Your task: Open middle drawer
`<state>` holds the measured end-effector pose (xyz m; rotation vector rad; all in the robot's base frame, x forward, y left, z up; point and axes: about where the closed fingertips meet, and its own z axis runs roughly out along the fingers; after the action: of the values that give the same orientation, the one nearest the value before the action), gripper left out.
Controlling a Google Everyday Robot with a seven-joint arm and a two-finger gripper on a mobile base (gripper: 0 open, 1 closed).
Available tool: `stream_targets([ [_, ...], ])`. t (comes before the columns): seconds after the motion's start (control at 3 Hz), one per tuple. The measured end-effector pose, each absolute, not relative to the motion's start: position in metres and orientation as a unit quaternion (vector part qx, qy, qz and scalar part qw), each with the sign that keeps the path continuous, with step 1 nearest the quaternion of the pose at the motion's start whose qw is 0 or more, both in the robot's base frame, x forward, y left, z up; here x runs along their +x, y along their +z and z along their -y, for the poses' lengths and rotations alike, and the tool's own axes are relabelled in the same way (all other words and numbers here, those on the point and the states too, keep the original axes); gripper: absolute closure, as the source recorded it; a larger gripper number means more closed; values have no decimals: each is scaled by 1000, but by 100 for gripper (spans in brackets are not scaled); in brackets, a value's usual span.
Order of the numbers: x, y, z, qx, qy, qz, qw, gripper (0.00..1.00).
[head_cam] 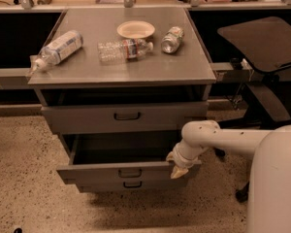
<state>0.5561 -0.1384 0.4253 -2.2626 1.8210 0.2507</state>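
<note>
While the middle drawer (97, 173) sits pulled well out, second of three, my gripper (178, 170) seems to rest on its right front corner; clamped or apart, I cannot tell. I judge it rigid, free-sliding metal, best pulled by its centre handle (130, 173)

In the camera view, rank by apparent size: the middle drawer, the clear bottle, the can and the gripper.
1. middle drawer
2. clear bottle
3. can and gripper, which is at the drawer's right front corner. They look alike, and the gripper is nearer the camera, so I won't rank them.
</note>
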Motion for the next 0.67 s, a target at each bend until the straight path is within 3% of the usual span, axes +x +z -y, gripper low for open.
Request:
stream_targets([
  [0.33,556,431,138,-771,85,-621,113,36],
  [0.67,556,431,138,-771,85,-621,113,12],
])
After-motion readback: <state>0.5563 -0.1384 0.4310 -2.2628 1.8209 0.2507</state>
